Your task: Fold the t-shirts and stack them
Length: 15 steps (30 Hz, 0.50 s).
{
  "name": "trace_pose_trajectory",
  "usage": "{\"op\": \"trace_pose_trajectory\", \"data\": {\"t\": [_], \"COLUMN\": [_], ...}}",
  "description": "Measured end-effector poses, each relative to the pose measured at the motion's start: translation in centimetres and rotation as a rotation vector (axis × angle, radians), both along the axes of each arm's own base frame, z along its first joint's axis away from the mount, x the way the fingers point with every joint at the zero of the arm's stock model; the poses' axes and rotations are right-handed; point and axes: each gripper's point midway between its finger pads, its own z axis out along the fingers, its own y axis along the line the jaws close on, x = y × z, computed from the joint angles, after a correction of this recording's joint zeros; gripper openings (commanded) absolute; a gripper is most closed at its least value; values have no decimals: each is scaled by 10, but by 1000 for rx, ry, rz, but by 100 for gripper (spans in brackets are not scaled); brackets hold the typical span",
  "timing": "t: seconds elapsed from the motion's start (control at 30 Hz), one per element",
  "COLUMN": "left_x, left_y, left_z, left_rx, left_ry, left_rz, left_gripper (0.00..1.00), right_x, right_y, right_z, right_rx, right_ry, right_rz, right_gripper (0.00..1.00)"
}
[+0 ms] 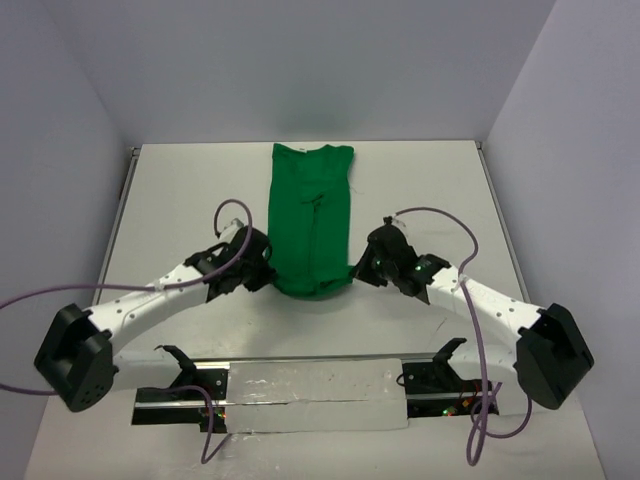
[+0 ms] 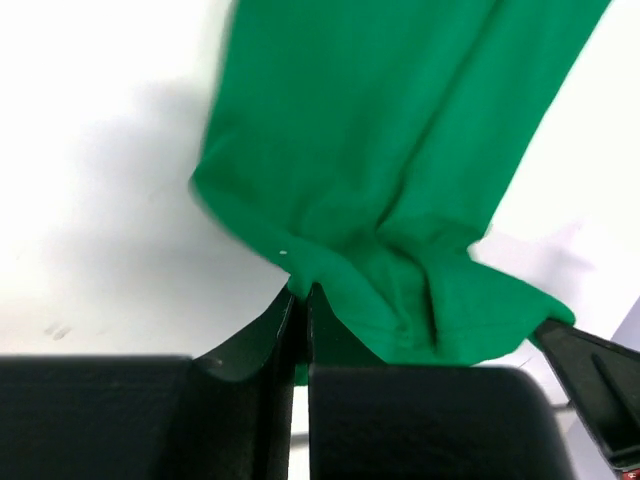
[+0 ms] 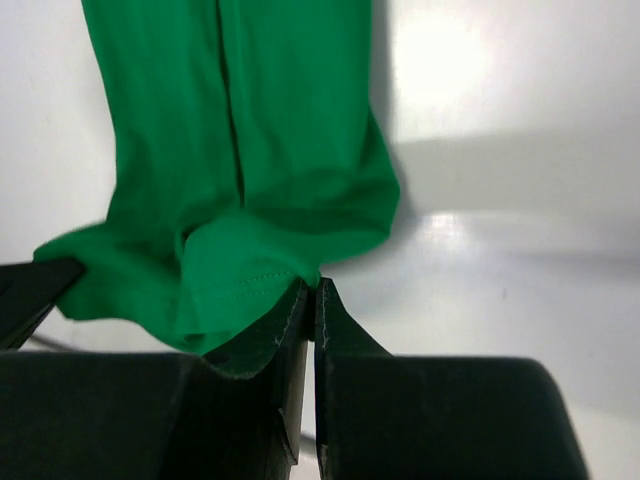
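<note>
- Table (image 1: 160, 190): pale, lying under the t-shirt and showing bare on both sides of it.
- T-shirt (image 1: 312, 215): bright green, folded into a long narrow strip; its far end lies flat and its near end is bunched between the two claws.
- Left gripper (image 2: 301, 295): at the t-shirt's near left corner, jaws pressed together, pinching the hem.
- Right gripper (image 3: 312, 285): at the t-shirt's near right corner, jaws pressed together, pinching the cloth edge.

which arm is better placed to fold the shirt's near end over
Neither alone: the left end effector and right end effector each pinch a near corner of the shirt, so probably both.
</note>
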Motion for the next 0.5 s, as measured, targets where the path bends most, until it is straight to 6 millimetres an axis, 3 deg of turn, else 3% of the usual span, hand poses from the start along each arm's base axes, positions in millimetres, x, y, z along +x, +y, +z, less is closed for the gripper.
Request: {"op": "trace_pose_trajectory", "data": {"t": [0.17,0.5], "left_x": [58,155], "left_y": [-18,-15], "left_z": [16,33], "left_rx": [41,76], "left_ry": [-26,-69], "left_rz": [15,51], "left_gripper": [10,10], "right_x": [46,138], "right_y": [-3,-2], "right_z": [12,30], "right_rx": [-44,-62], "right_ry": [-31,-80], "right_rz": [-39,-87], "right_gripper": [9,9]}}
